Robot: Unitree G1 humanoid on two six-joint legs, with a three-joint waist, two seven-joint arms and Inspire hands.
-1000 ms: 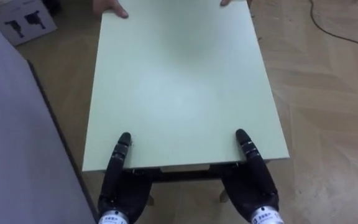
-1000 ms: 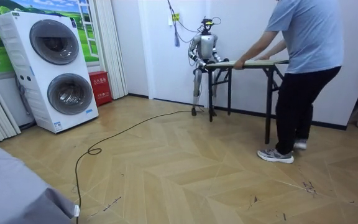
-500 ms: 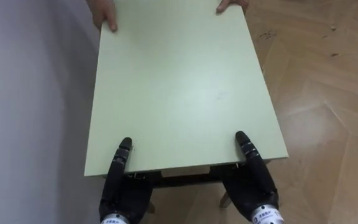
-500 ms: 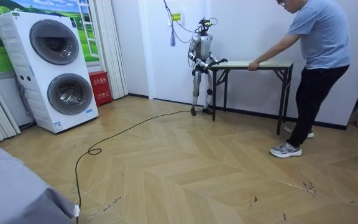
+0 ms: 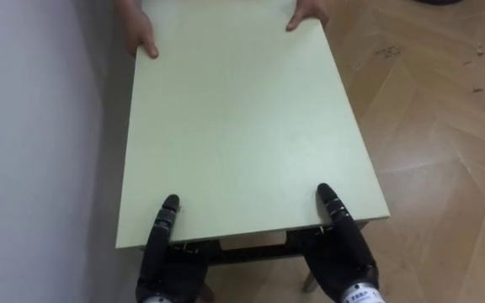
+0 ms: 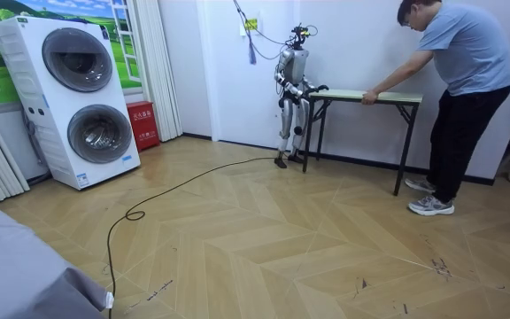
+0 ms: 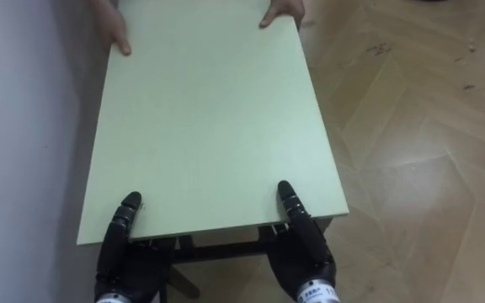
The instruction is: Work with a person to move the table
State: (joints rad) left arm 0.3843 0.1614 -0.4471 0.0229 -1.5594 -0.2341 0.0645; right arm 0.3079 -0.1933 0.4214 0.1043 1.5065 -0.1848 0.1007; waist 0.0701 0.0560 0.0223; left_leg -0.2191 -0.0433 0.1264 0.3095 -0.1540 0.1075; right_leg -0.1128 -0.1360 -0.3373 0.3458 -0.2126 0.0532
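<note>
The table (image 5: 242,118) has a pale green top and dark folding legs. It runs away from me, close along the white wall (image 5: 23,126). My left hand (image 5: 171,261) and right hand (image 5: 343,257) clamp its near edge, each with the thumb on top and the palm underneath. At the far end a person (image 6: 457,80) leans forward, with one hand (image 5: 146,38) and the other hand (image 5: 307,13) on the far corners. In the room view the table (image 6: 370,95) spans between me and the person.
The wall runs tight along the table's left side. Herringbone wood floor (image 5: 445,126) lies open to my right. In the room view, stacked washing machines (image 6: 73,97) and a red box (image 6: 140,124) stand well off, and a black floor cable (image 6: 175,186) runs up to my feet.
The table has swung round and now lies along the wall. The person stepped towards the room view's right. A box seen earlier at my left is out of view. My hands kept their hold.
</note>
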